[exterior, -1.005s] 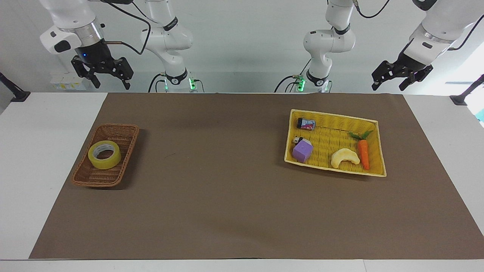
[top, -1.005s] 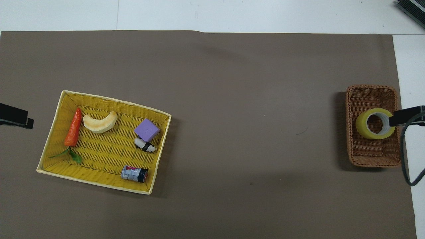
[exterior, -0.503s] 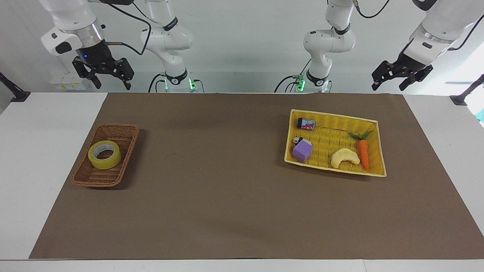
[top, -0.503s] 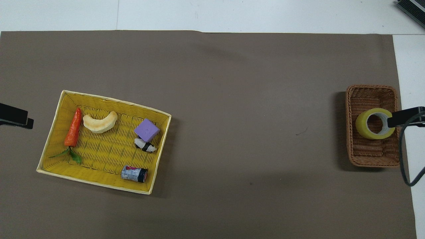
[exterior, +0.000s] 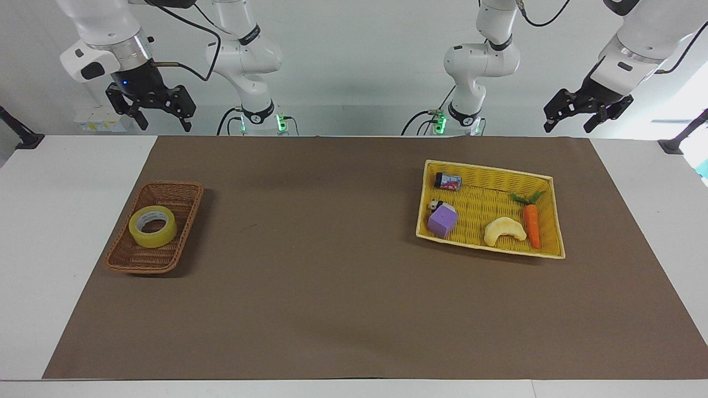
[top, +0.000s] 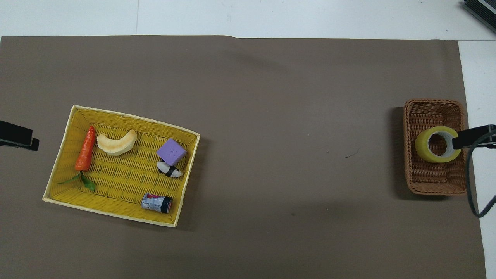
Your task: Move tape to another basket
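Two arms are hanging raised at opposite ends of the table (exterior: 354, 309), neither touching anything. The table is wearing a brown sheet, and on it, toward the left arm's end, a flat yellow woven tray (exterior: 545, 215) is sitting with a carrot toy (exterior: 531, 224), a pale crescent bread toy (exterior: 504, 230), a purple block (exterior: 442, 221), a small black-and-white figure (exterior: 435, 205) touching the block, and a small can (exterior: 448, 181) lying on its side.

Toward the right arm's end, the brown wicker basket (exterior: 182, 193) is resting well apart from the tray. It is oblong, with rounded corners and sloped sides.

The tape (exterior: 153, 226) is lying flat in the middle of that basket, hole upward: a translucent yellow ring showing a white inner core.

The right pincer (exterior: 161, 118) is hovering over the table's edge, about level with the basket from front to back, fingers spread apart and empty. The left pincer (exterior: 569, 121) is waiting beside the tray's end of the table, likewise spread and empty.
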Tool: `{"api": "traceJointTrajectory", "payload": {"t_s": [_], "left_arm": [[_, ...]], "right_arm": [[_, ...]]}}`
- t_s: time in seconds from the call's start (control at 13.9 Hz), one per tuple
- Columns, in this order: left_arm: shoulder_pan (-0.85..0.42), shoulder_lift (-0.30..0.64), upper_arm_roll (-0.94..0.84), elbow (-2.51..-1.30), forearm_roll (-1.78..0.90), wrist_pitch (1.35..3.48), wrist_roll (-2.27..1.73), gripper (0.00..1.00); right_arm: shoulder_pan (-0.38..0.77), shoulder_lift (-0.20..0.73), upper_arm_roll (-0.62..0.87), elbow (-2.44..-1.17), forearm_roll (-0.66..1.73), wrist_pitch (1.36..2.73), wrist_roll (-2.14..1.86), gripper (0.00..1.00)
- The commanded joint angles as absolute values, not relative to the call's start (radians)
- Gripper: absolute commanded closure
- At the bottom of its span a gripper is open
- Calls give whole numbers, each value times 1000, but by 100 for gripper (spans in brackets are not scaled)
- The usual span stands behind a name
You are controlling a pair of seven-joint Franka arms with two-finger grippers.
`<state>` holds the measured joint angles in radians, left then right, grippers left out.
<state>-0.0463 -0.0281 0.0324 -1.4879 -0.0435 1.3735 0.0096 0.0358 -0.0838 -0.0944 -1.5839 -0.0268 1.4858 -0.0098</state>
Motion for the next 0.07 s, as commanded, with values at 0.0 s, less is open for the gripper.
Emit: {"api": "traceJointTrajectory", "payload": {"t_s": [0.0], "left_arm": [[-41, -40, 31, -1496, -32, 1361, 15, 0]], "right_arm": [[23, -101, -89, -1603, -23, 1480, -37, 0]]}}
